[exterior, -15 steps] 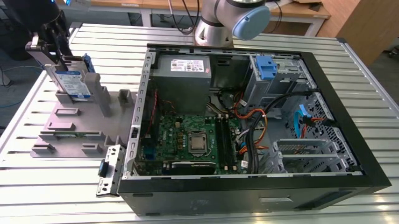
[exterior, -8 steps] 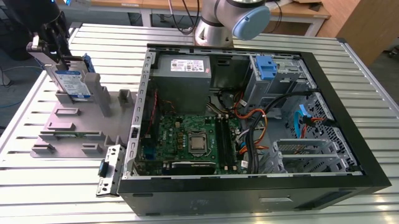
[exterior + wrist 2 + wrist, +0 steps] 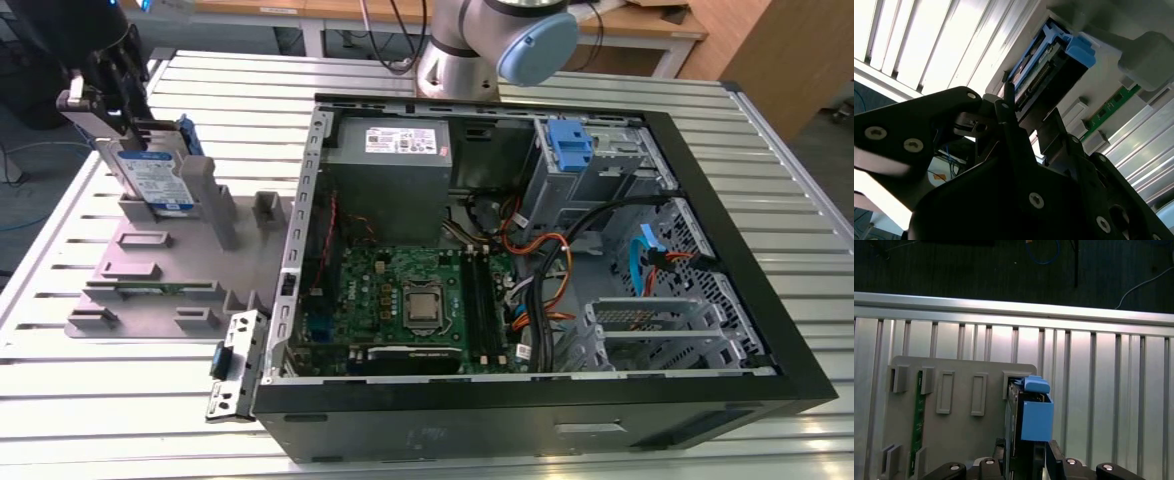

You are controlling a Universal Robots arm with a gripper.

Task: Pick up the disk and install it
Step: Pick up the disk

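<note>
Exterior view is showing the hand point(image 3: 118, 120) grasping the disk point(image 3: 154, 178) from above. The disk is standing upright on edge at the far end of the grey slotted tray point(image 3: 147, 268), on the exterior view's left of the open computer case point(image 3: 534, 300). Both are sitting on the ribbed metal worktop point(image 3: 80, 400). In the first wrist view the fingers point(image 3: 1054, 457) are pressing on either side of the disk, with its blue rail facing the camera. Whether it is seated in a slot, I cannot tell.

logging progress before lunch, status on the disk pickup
Jaws of the gripper shut on the disk. Disk upright at the grey tray, not yet in the computer case. Nothing blocking seen.
</note>
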